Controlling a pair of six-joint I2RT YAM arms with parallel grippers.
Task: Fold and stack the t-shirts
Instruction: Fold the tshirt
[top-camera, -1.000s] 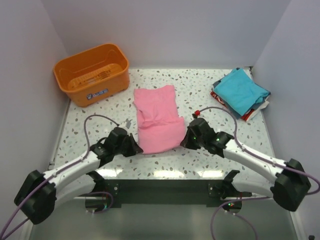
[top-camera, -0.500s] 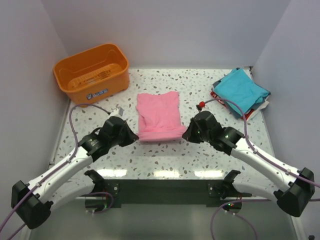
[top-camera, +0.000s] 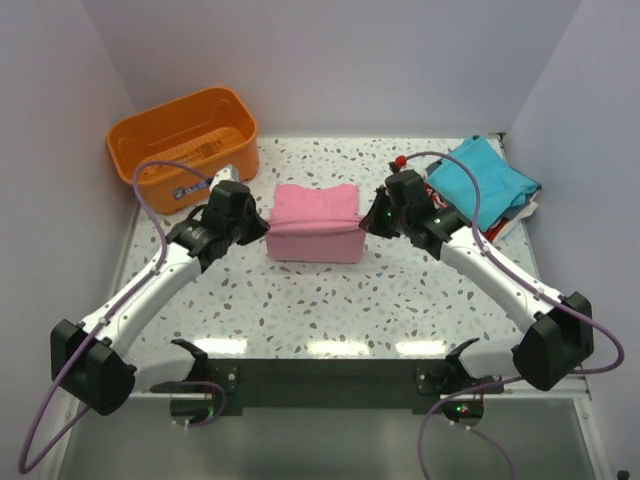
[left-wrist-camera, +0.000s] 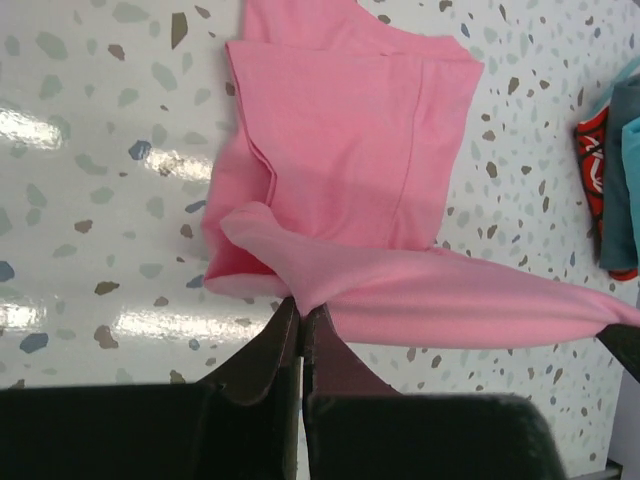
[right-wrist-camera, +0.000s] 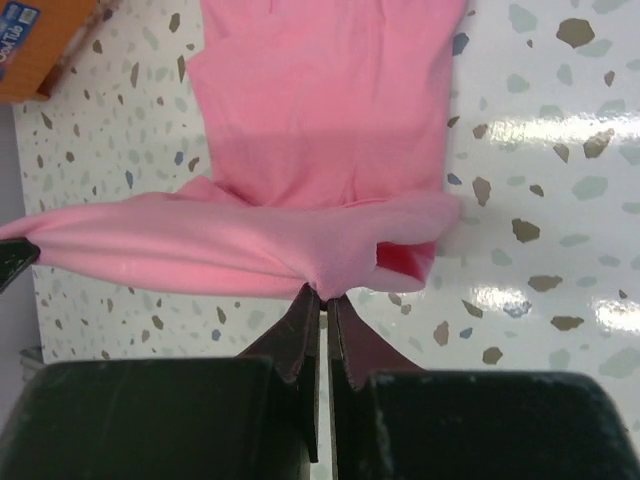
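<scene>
1. Step: mid-fold on the pink shirt (top-camera: 312, 222). It lies mid-table, between the basket (top-camera: 180, 140) and the stack (top-camera: 485, 185), already narrowed to a strip with its sides tucked in.
2. Left gripper (left-wrist-camera: 300, 310) is pinched tight on one corner of the lifted edge. Right gripper (right-wrist-camera: 323, 295) is pinched tight on the other. No gap shows between the fingers on either side.
3. The lifted edge spans taut between the two, raised over the part of the shirt lying flat.
4. Next, my read: carry the edge across, lower it flush with the far edge, and let go on both sides together. Uneven height or timing would skew the fold.
5. After that, probably move it onto the stack at the far right: teal on top, red and white edges showing beneath.
6. Shirt: thin matte knit, limp, creases easily, with doubled layers at the fold line.
7. Table (top-camera: 400, 290): hard, glossy speckled terrazzo with glare patches, so probably low friction and the cloth may slide.
8. Basket: rigid orange plastic, slotted floor, rounded rectangle.
</scene>
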